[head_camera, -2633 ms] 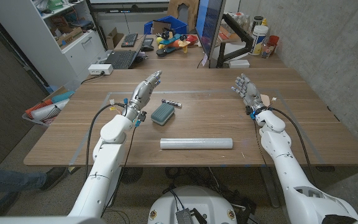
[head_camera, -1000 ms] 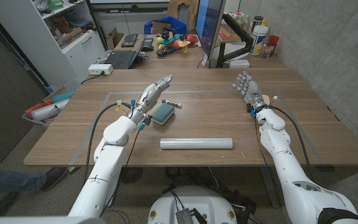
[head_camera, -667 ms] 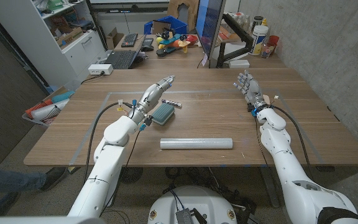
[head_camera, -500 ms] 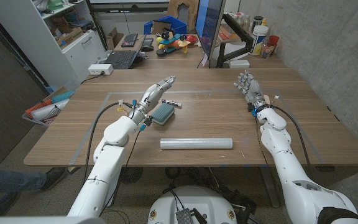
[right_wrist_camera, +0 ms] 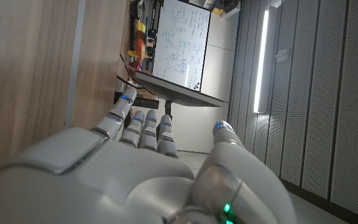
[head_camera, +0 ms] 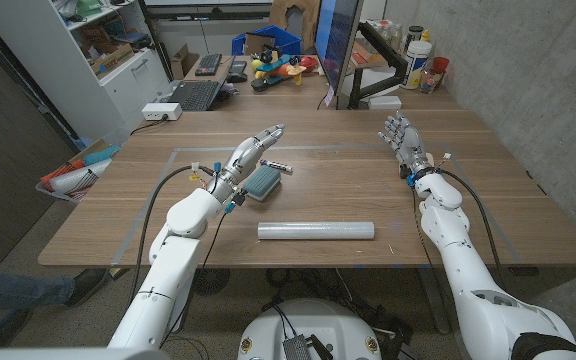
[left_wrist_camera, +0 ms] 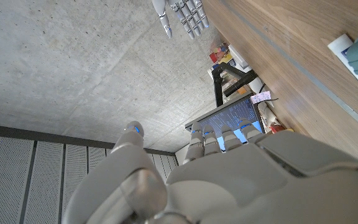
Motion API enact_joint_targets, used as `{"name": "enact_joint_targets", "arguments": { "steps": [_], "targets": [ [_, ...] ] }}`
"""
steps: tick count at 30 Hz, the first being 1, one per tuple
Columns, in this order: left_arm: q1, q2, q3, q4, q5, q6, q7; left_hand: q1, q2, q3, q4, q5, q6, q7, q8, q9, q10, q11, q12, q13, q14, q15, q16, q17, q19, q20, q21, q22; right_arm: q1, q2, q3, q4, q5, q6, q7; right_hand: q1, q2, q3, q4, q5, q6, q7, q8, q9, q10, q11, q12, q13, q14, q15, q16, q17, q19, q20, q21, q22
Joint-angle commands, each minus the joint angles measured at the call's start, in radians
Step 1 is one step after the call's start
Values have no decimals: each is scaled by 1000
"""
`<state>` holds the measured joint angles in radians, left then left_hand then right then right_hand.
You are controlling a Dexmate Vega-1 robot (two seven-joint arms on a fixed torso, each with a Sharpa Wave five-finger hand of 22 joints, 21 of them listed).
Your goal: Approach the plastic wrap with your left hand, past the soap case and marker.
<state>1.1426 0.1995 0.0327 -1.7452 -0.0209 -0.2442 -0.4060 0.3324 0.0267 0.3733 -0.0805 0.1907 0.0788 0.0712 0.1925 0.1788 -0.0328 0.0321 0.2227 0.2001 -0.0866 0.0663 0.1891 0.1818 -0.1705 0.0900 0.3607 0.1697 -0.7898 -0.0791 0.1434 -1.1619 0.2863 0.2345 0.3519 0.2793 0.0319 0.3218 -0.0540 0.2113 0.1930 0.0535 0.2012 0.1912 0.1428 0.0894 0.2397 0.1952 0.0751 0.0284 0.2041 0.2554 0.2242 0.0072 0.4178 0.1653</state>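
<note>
Left hand (head_camera: 250, 152) hangs above the wooden tabletop (head_camera: 488, 200), fingers straight and apart, holding nothing; fingertips reach past the far side of the teal rectangular soap case (head_camera: 262, 181). Small black-and-white marker (head_camera: 276, 165) lies just beyond the case, near the fingertips. Clear plastic wrap roll (head_camera: 316, 230), long and cylindrical, lies crosswise near the front edge, well apart from the left hand and on the near side of the case. Right hand (head_camera: 402, 140) stands over the far right of the tabletop, fingers spread, empty, well apart from all three items. Judgement: approach is barely begun. The hand sits level with the case and marker, fingertips past them, and no contact with the roll. Left to do: bring the hand around or over the case and down toward the roll.
</note>
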Motion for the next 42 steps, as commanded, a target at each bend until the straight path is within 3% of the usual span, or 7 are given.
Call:
{"name": "enact_joint_targets", "arguments": {
  "steps": [1, 42],
  "targets": [
    [32, 8, -1, -29, -6, -13, -10, 12, -1, 3, -7, -3, 7, 3, 1, 3, 4, 0, -3, 1, 7, 0, 3, 0, -18, 4, -4, 6, -1, 4, -2, 4, 6, 8, 5, -7, 6, 2, -3, 4, 10, 2, 0, -1, 11, -2, -3, 3, 9, -4, 8, -1, 9, 0, -2, 2],
    [77, 26, 29, -79, 28, -21, -23, 28, 5, 8, -25, -6, 8, 1, -1, 3, 3, 0, -5, 0, 4, 3, 1, -1, -23, 16, -27, 7, -13, -3, 12, -14, 21, 4, 1, -11, 8, 1, -7, 4, 13, 1, -1, -1, 19, -3, -10, 3, 14, -9, 9, -9, 15, 0, -19, 2]
  ]
}}
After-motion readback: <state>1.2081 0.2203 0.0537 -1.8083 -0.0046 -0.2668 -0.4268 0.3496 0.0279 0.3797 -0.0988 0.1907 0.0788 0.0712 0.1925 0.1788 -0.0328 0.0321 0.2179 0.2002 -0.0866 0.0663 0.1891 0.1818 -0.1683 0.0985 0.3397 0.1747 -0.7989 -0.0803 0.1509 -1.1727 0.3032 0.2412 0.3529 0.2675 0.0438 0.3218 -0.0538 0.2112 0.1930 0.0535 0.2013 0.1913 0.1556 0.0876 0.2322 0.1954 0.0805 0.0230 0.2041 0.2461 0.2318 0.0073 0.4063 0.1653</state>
